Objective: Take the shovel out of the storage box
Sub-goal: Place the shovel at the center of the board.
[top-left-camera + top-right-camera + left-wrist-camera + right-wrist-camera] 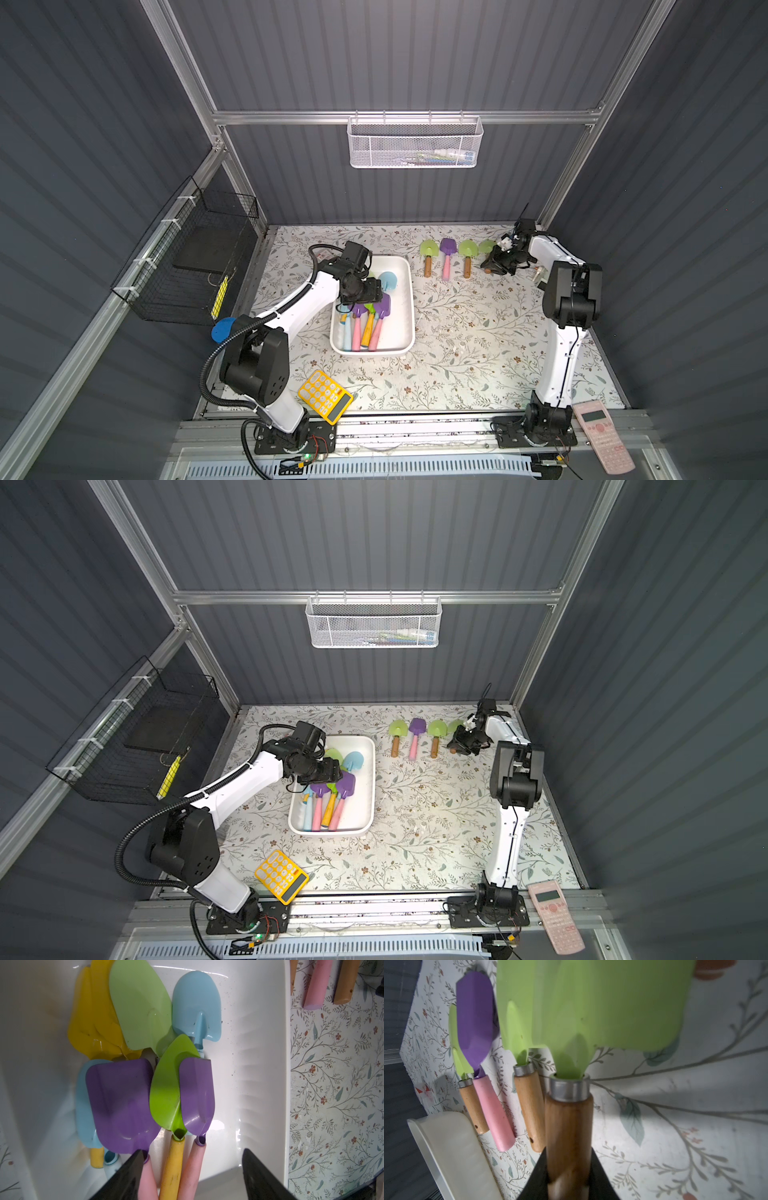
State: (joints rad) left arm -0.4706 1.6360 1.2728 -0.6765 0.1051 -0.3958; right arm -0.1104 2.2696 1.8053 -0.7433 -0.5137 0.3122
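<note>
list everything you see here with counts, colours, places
storage box: 1, white, mid-table
shovels in box: overlapping pile, count unclear; purple, green, blue, yellow blades
shovels on table: 3, green, purple, green, rowed right of box
held shovel: 1, green, wooden handle, row's end
yellow calculator: 1, front left
pink calculator: 1, front right
mesh basket: 1, white, back rail
wire basket: 1, black, left wall
left gripper: open, over box's shovel handles
right gripper: shut on held shovel

Nothing here can be read. The yellow calculator [325,397] at seven o'clock on the counter [478,332] and the pink calculator [603,436] at five o'clock have keys too small to make out. The yellow strip [220,296] in the black basket [166,291] at nine o'clock is blurred.
</note>
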